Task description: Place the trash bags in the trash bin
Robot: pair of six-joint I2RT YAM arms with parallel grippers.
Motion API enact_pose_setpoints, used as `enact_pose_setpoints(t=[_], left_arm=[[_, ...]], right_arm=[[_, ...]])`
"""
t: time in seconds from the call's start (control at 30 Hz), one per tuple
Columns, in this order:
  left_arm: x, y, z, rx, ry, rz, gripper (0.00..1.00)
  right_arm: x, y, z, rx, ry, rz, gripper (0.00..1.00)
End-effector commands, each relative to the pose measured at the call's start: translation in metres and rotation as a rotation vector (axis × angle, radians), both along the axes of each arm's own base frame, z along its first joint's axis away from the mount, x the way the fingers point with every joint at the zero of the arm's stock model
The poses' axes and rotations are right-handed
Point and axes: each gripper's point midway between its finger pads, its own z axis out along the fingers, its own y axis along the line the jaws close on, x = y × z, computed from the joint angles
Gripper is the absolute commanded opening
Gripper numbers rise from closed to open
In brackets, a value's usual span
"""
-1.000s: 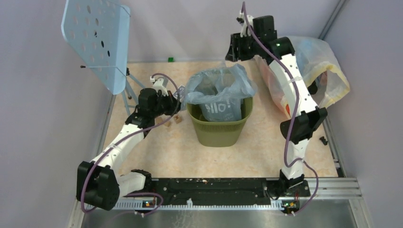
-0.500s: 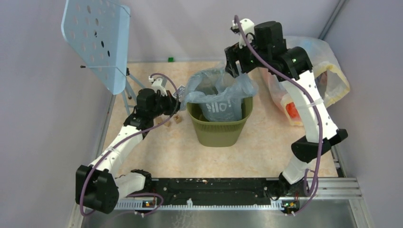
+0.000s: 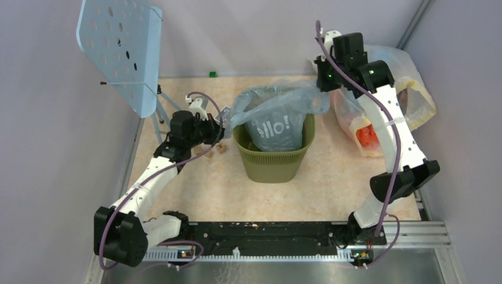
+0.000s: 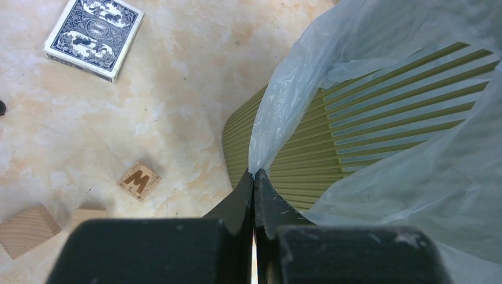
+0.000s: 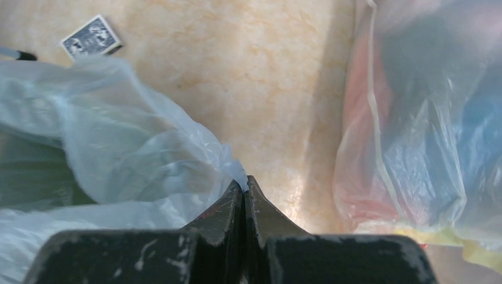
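Note:
A pale blue-grey trash bag (image 3: 273,118) with white lettering hangs in the olive-green trash bin (image 3: 272,164) at the table's middle, its mouth stretched wide. My left gripper (image 3: 228,125) is shut on the bag's left edge just outside the rim. In the left wrist view the tips (image 4: 254,175) pinch the film (image 4: 284,100) beside the slatted bin wall (image 4: 385,100). At the bin's back right corner my right gripper (image 3: 321,89) is shut on the bag's right edge. Its tips (image 5: 244,181) clamp a corner of the bag (image 5: 118,136) above the floor.
A big clear-yellowish sack (image 3: 393,89) of coloured items lies right of the right gripper, close in the right wrist view (image 5: 426,118). A card deck (image 4: 95,35), a lettered tile (image 4: 138,180) and wooden blocks (image 4: 26,228) lie left of the bin. A blue perforated stand (image 3: 121,50) rises back left.
My right gripper came over the bag's back edge, shut on it and moved right, stretching the bag's mouth toward the sack. The left arm has held still.

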Motion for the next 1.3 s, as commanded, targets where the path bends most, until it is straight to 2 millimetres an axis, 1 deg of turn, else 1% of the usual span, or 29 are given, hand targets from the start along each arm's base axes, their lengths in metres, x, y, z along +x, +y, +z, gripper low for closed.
enact_pose_setpoints(t=[0.0,0.07,0.1,0.17,0.23,0.33,0.43,0.47,0.5,0.53,0.6,0.7,0.77,0.83,0.87,0.9,0.97,1.0,1.07,1.13,1.2,1.27], left_arm=[[0.005,0.0,0.014,0.004,-0.051,-0.002,0.0],[0.004,-0.001,0.009,0.001,-0.038,-0.012,0.0],[0.003,-0.002,0.006,0.001,-0.028,-0.019,0.0],[0.001,-0.004,0.002,-0.006,-0.014,-0.031,0.0],[-0.003,-0.006,-0.001,-0.013,-0.003,-0.041,0.0],[-0.007,-0.009,-0.005,-0.03,0.014,-0.061,0.0],[-0.013,-0.013,-0.007,-0.05,0.031,-0.088,0.0],[-0.016,-0.015,-0.008,-0.058,0.035,-0.099,0.0],[-0.018,-0.016,-0.008,-0.066,0.038,-0.108,0.0],[-0.019,-0.017,-0.006,-0.071,0.033,-0.113,0.02],[-0.021,-0.018,0.001,-0.08,0.017,-0.121,0.07],[-0.02,-0.013,0.017,-0.073,-0.013,-0.095,0.15],[-0.018,-0.005,0.025,-0.042,-0.031,-0.056,0.21],[-0.018,0.006,0.028,-0.015,-0.036,0.009,0.27],[-0.018,0.01,0.03,-0.008,-0.045,0.032,0.32],[-0.02,0.013,0.032,-0.008,-0.056,0.049,0.37],[-0.023,0.017,0.034,-0.018,-0.068,0.071,0.49],[-0.025,0.018,0.035,-0.024,-0.072,0.079,0.54],[-0.029,0.021,0.037,-0.033,-0.075,0.094,0.59],[-0.033,0.024,0.041,-0.039,-0.083,0.11,0.62],[-0.037,0.025,0.049,-0.043,-0.116,0.108,0.63],[-0.044,0.022,0.06,-0.038,-0.19,0.055,0.67]], right_arm=[[0.008,-0.023,-0.002,0.13,-0.005,-0.08,0.0],[0.008,-0.022,-0.029,0.15,0.071,-0.08,0.0],[0.005,-0.021,-0.044,0.151,0.117,-0.077,0.0],[-0.003,-0.017,-0.063,0.16,0.173,-0.063,0.01],[-0.011,-0.015,-0.075,0.177,0.199,-0.057,0.06],[-0.024,-0.011,-0.086,0.215,0.218,-0.047,0.08],[-0.036,-0.008,-0.091,0.259,0.219,-0.034,0.12],[-0.041,-0.008,-0.09,0.271,0.21,-0.04,0.15],[-0.043,-0.009,-0.09,0.281,0.204,-0.047,0.21],[-0.045,-0.012,-0.087,0.283,0.185,-0.061,0.25],[-0.045,-0.022,-0.078,0.27,0.133,-0.109,0.3],[-0.044,-0.038,-0.049,0.271,0.038,-0.179,0.35],[-0.045,-0.048,-0.032,0.284,-0.018,-0.23,0.43],[-0.049,-0.053,-0.02,0.319,-0.061,-0.271,0.56],[-0.051,-0.056,-0.016,0.34,-0.081,-0.291,0.63],[-0.053,-0.055,-0.011,0.371,-0.102,-0.3,0.67],[-0.062,-0.055,-0.003,0.431,-0.128,-0.31,0.69],[-0.065,-0.054,-0.002,0.461,-0.129,-0.322,0.69],[-0.071,-0.055,-0.001,0.508,-0.129,-0.348,0.7],[-0.077,-0.054,0.004,0.544,-0.144,-0.343,0.69],[-0.086,-0.042,0.013,0.575,-0.173,-0.242,0.68],[-0.096,-0.031,0.023,0.554,-0.23,-0.101,0.64]])
